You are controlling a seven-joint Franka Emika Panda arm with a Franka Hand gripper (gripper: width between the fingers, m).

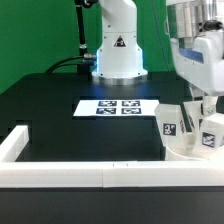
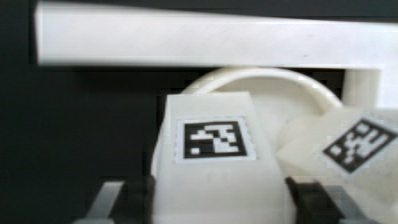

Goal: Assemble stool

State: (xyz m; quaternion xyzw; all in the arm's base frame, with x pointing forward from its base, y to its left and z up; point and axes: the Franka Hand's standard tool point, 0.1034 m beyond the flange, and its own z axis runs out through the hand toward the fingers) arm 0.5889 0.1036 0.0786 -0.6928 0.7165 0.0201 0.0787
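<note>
So the table [image 1: 60, 105] was a black top with a green backdrop [image 1: 40, 30] behind it, and the arm's white base [image 1: 118, 50] sat at the far edge. The marker board [image 1: 118, 106] lay flat in the middle of the table, just in front of the base. The white border rail [image 1: 70, 176] ran along the near edge and turned up along the exterior view's left.

All the action was down in the corner at the exterior view's right. The round seat [image 1: 190, 152] was lying flat there, right up against the rail. Two legs were on top of it: one leg [image 1: 172, 120] toward the exterior view's left and a second leg [image 1: 211, 130] toward the right, both showing their tags.

The gripper [image 1: 200, 102] was hanging straight down over that spot. From the wrist view, the gripper [image 2: 217, 200] had its fingers [image 2: 118, 200] on either side of the nearer leg [image 2: 217, 150], so it looked clamped on that leg, though the contact itself was at the frame edge. The other leg [image 2: 356, 145] sat tilted just beside it, and the seat's curved rim [image 2: 267, 82] showed behind them, with the rail [image 2: 196, 40] past that.
</note>
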